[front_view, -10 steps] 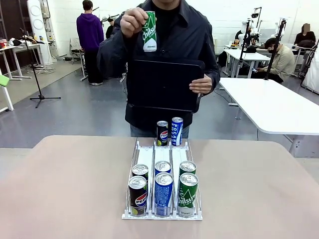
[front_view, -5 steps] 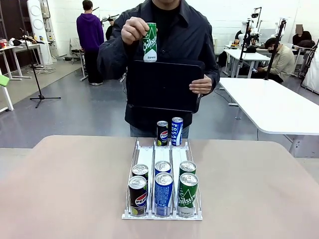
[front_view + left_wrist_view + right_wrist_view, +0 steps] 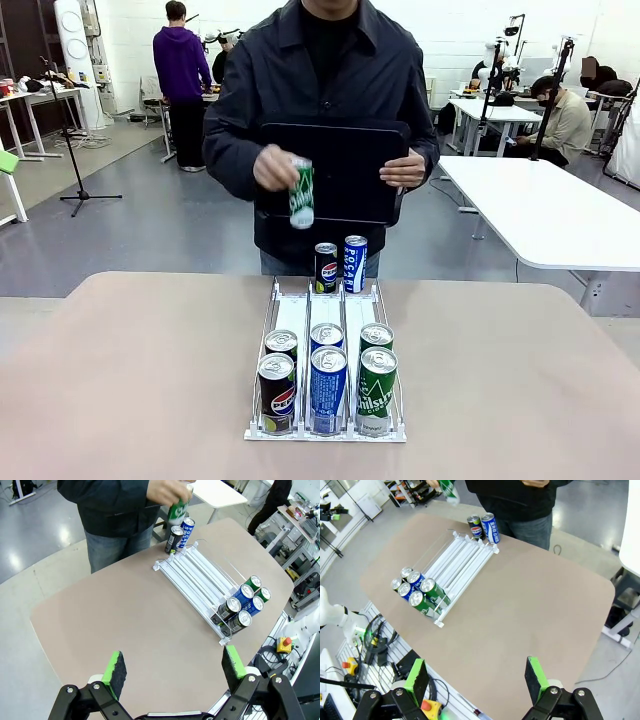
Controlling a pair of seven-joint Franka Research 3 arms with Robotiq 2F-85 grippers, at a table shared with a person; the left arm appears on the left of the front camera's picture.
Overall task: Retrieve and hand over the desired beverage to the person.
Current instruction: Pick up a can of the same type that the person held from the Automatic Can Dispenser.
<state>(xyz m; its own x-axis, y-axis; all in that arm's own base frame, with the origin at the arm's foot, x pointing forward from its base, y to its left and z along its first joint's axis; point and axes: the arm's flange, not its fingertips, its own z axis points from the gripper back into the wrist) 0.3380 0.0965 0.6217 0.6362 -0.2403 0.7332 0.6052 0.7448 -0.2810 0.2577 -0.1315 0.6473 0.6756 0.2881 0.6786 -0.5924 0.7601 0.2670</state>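
The person (image 3: 330, 90) in a dark navy jacket stands at the far side of the table. One hand holds a green can (image 3: 301, 193) tilted low over the table's far edge; the other holds a black tablet (image 3: 345, 165). A white rack (image 3: 325, 432) in the middle holds three lanes of cans: black (image 3: 276, 393), blue (image 3: 328, 388) and green (image 3: 377, 390) in front, one more behind each. My left gripper (image 3: 173, 665) and right gripper (image 3: 476, 679) hover open and empty, high over the table's near side. From the left wrist the held green can (image 3: 177, 510) shows above the rack (image 3: 195, 572).
A black can (image 3: 326, 267) and a blue can (image 3: 355, 263) stand at the rack's far end. Bare tabletop (image 3: 130, 370) lies on both sides of the rack. White tables, other people and a stand are in the room behind.
The person has lowered the green can from chest height to waist height, toward the far end of the rack. The cans in the rack have not moved.
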